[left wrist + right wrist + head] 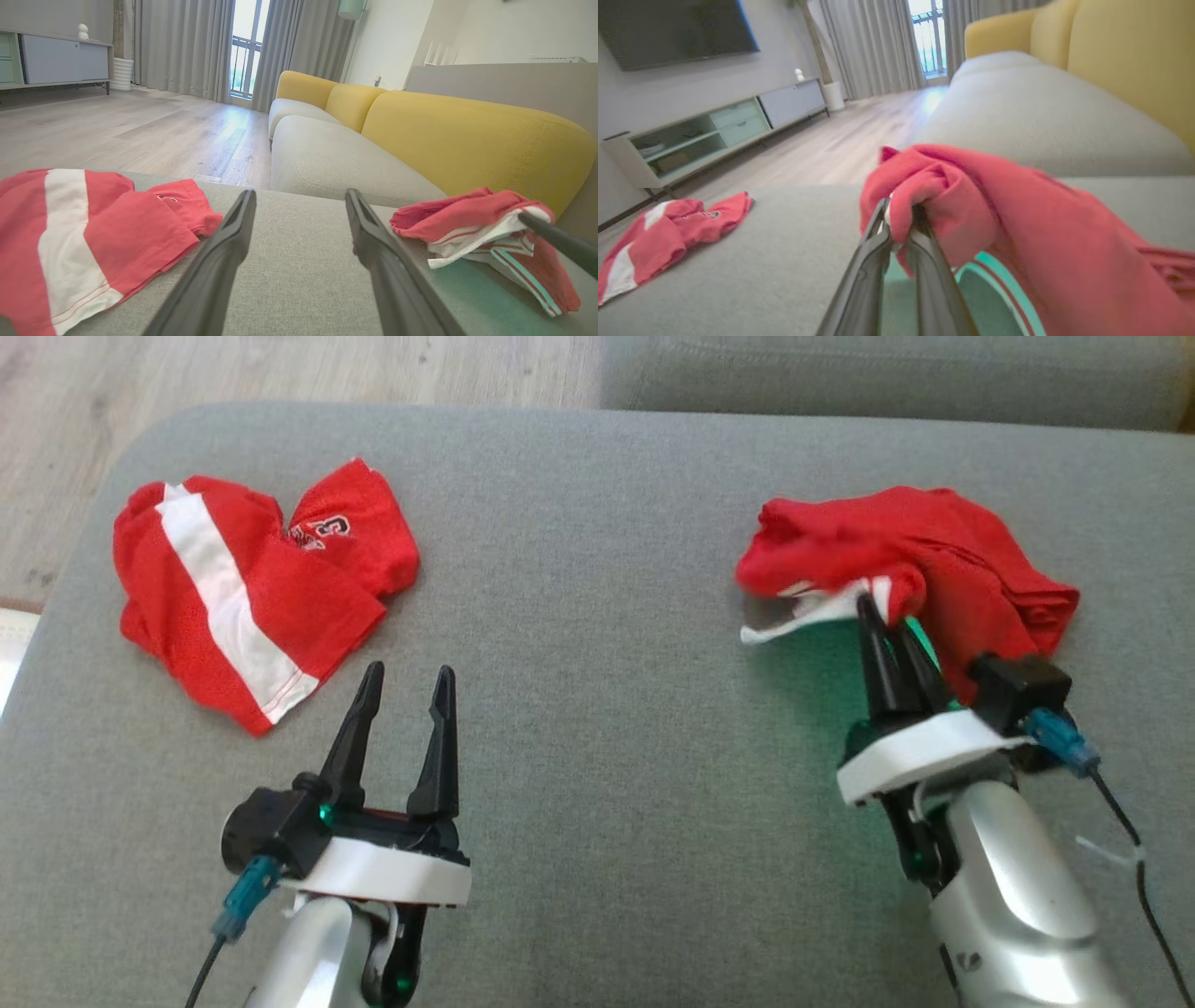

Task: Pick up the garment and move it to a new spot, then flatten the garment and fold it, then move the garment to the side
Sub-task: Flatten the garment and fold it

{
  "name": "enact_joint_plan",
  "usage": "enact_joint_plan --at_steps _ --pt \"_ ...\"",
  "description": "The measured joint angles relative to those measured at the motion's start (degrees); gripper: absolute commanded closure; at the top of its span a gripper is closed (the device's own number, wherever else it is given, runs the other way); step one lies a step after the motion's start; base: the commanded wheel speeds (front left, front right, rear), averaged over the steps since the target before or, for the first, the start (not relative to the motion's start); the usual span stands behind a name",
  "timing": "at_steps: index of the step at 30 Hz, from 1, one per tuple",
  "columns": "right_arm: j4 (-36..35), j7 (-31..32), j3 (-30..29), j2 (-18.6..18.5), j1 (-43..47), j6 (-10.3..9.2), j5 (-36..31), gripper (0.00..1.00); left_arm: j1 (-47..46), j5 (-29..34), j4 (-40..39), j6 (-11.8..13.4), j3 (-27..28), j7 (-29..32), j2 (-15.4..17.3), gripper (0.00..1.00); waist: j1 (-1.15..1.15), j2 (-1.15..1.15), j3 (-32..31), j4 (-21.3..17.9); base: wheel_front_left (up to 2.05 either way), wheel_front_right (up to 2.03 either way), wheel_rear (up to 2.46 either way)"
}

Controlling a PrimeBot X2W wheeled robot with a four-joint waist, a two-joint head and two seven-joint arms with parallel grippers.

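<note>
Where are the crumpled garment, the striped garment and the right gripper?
crumpled garment [934, 532], head view, red upper fold.
striped garment [224, 593], head view, white stripe.
right gripper [884, 614], head view, between its jaw tips.

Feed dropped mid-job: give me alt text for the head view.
The right gripper is shut on the near edge of a crumpled red-and-white fabric garment at the right of the grey upholstered cushion. The left gripper hangs open, apart from a second red garment with a white stripe at the left.

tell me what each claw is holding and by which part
The right claw pinches the crumpled red garment at its near edge, by the white trim. The left claw is open, holding nothing.
</note>
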Motion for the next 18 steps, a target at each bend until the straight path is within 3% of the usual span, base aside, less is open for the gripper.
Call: enact_joint_plan --at_steps 4,7,18 --pt "-8.28 0.0 1.22 0.0 0.92 0.0 -2.5 1.0 0.29 -0.08 -0.12 0.0 0.15 0.0 -0.02 0.0 0.0 0.0 -1.33 -0.15 0.0 0.0 0.0" --pt "-13.38 -0.01 -0.97 0.02 1.49 0.0 -4.13 1.0 0.71 -0.09 -0.23 0.0 0.24 0.0 -0.03 0.0 0.0 0.0 -2.3 -0.12 0.0 0.0 0.0" --pt "-22.34 1.88 -22.72 0.09 0.58 0.0 -14.78 1.0 2.88 -0.68 -0.49 0.11 0.89 0.0 -0.04 0.0 0.0 0.0 -4.89 0.16 0.0 0.0 0.0"
